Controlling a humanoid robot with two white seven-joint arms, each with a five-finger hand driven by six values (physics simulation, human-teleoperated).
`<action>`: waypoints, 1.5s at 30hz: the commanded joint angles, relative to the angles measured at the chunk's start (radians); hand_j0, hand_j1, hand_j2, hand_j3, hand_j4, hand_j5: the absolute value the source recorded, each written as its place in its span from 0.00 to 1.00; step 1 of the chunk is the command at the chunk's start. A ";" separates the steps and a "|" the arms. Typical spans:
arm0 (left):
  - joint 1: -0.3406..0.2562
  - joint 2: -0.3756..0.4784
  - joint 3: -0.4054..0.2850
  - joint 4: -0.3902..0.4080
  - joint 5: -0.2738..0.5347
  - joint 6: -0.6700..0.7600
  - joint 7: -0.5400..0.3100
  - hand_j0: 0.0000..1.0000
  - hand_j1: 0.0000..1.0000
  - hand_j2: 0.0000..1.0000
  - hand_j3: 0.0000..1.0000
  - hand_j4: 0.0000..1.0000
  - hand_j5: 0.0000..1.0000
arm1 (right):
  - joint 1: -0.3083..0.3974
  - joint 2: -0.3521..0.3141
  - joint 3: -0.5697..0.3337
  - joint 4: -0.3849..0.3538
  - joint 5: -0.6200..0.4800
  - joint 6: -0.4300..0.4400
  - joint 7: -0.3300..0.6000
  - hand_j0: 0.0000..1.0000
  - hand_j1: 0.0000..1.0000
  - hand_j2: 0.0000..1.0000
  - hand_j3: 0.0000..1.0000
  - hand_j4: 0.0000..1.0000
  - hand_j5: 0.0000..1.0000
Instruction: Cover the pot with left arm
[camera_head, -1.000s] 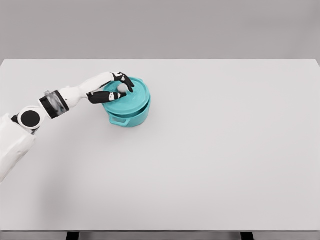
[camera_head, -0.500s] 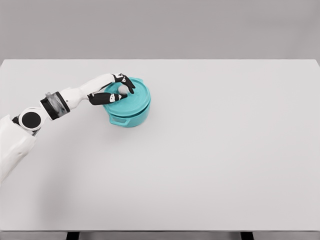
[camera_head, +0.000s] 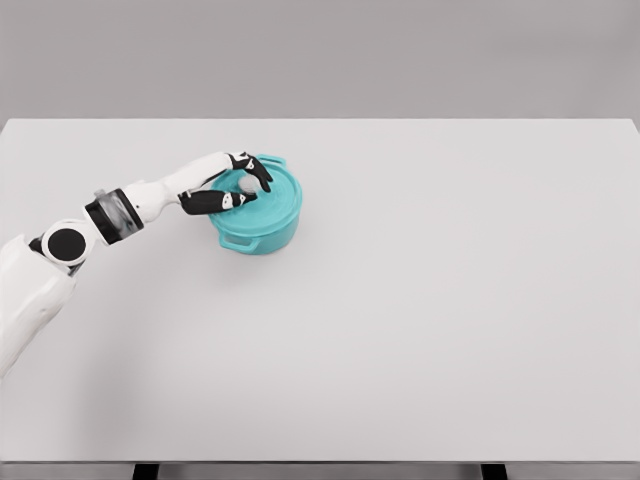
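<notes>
A teal pot (camera_head: 262, 232) stands on the white table (camera_head: 420, 300), left of the middle. Its teal lid (camera_head: 268, 196) lies on top of it and looks level, with a white knob (camera_head: 246, 185) in the middle. My left hand (camera_head: 243, 184) reaches in from the lower left. Its black fingers (camera_head: 222, 200) curl around the knob from the left side. The pot's near handle still shows under the lid's edge.
The table's front edge runs along the bottom of the picture, with two dark legs just below it. A plain grey wall stands behind the table.
The lid has shifted slightly right and come down square on the pot. My left hand moved with it, still closed on the knob.
</notes>
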 joint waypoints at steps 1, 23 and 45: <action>0.000 0.001 0.001 -0.001 0.008 0.002 0.001 0.45 0.45 0.45 0.45 0.45 0.45 | 0.000 0.000 0.000 0.000 0.001 0.000 0.000 1.00 1.00 1.00 1.00 1.00 1.00; -0.003 -0.012 0.003 0.019 0.003 0.002 0.001 0.46 0.46 0.46 0.46 0.46 0.46 | 0.000 0.000 0.000 0.000 0.001 0.000 0.000 1.00 1.00 1.00 1.00 1.00 1.00; -0.008 -0.016 0.001 0.050 0.003 0.002 0.001 0.49 0.49 0.49 0.49 0.49 0.49 | 0.000 0.000 0.000 0.000 0.001 0.000 0.000 1.00 1.00 1.00 1.00 1.00 1.00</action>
